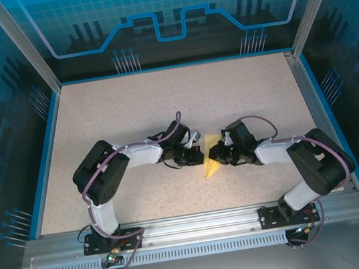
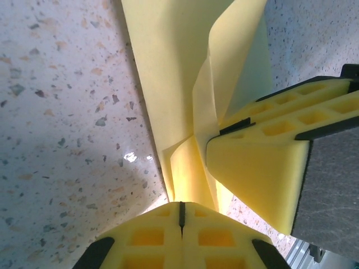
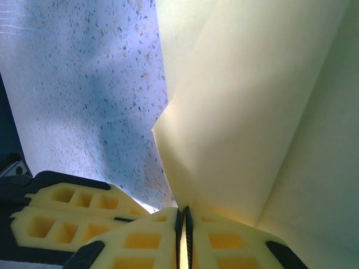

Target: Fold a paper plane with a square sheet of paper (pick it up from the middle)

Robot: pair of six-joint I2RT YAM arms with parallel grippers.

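The pale yellow sheet of paper (image 1: 209, 164) is folded to a narrow pointed wedge, like a paper plane, at the table's near middle, between both grippers. My right gripper (image 1: 217, 154) is shut on a raised flap of it; in the right wrist view the paper (image 3: 252, 112) runs down into the closed jaws (image 3: 183, 212). My left gripper (image 1: 198, 153) is shut, its tips (image 2: 181, 206) against the paper's (image 2: 168, 67) lower folds with nothing visible in the slit. In the left wrist view the right gripper's fingers (image 2: 263, 168) pinch the flap's edge.
The speckled beige table (image 1: 128, 108) lies open behind and to both sides of the paper. A blue rim and dark, blue-patterned walls (image 1: 48, 113) enclose it. The left gripper's fingers (image 3: 73, 207) sit close beside the right jaws.
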